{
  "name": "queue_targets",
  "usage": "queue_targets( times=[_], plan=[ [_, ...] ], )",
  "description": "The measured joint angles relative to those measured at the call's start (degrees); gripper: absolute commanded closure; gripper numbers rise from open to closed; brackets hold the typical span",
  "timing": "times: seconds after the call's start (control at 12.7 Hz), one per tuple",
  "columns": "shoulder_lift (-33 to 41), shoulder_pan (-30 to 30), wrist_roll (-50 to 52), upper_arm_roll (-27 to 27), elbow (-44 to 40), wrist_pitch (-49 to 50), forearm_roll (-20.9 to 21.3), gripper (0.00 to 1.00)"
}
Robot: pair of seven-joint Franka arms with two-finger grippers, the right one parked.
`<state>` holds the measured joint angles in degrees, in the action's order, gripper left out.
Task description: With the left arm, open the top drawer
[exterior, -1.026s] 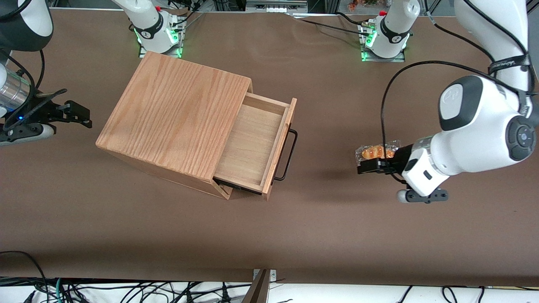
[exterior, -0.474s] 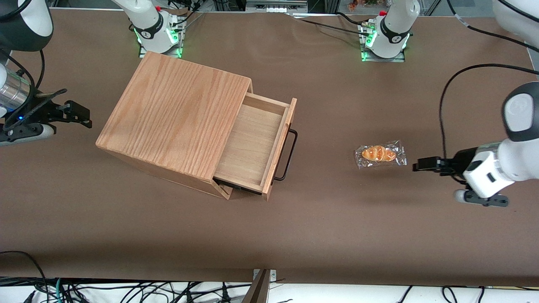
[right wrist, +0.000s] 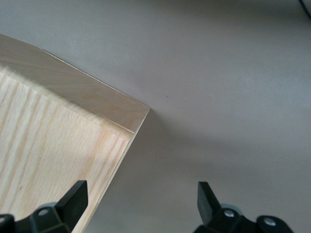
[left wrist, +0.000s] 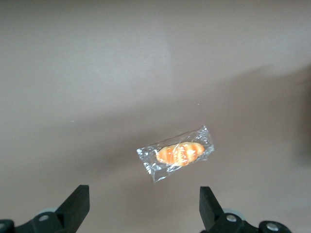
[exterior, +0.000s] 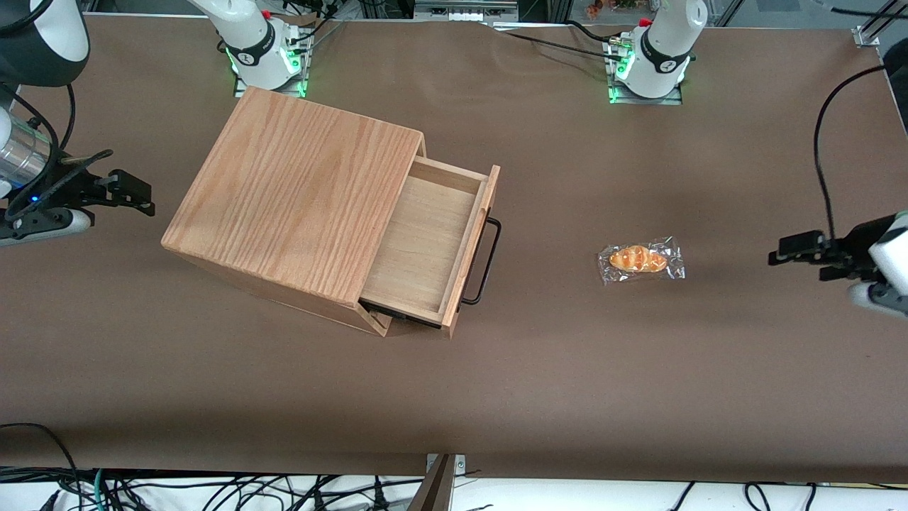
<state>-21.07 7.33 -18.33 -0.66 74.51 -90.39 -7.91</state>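
Observation:
The top drawer [exterior: 425, 241] stands pulled out of the oak-grain cabinet [exterior: 298, 191], showing its pale, empty bottom. Its thin black bar handle [exterior: 486, 262] faces the working arm's end of the table. Only the last white part of the left arm [exterior: 895, 255] shows at the frame's edge. Its gripper [exterior: 784, 252] [left wrist: 143, 204] hovers well away from the handle, toward the working arm's end, past a wrapped bread roll. The fingers [left wrist: 77, 204] are spread wide with nothing between them.
A bread roll in clear wrap [exterior: 640, 260] [left wrist: 177, 154] lies on the brown table [exterior: 567, 369] between the drawer handle and the gripper. Two arm bases [exterior: 649, 60] stand at the table's edge farthest from the front camera.
The gripper has drawn back from above the bread roll toward the working arm's end of the table. The roll and the drawer have stayed put.

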Motion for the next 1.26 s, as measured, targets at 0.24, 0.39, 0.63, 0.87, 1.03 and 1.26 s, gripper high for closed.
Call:
queue_targets(
  times=[0.24,0.39,0.63,0.87,1.03,1.26],
  plan=[
    [9.25,-1.81,-0.62,0.24,8.41,-1.36,5.53,0.0],
    [13.27,-4.27,-0.59,0.23,11.19,-1.04,5.94,0.0],
    [17.65,-5.89,1.21,0.27,12.73,2.32,6.06,0.0],
    [18.73,-5.88,7.44,0.68,13.51,2.68,6.06,0.0],
    [18.72,-5.91,8.59,0.67,13.91,2.67,6.06,0.0],
    [18.73,-6.03,8.93,0.67,13.97,2.55,6.06,0.0]
  ],
)
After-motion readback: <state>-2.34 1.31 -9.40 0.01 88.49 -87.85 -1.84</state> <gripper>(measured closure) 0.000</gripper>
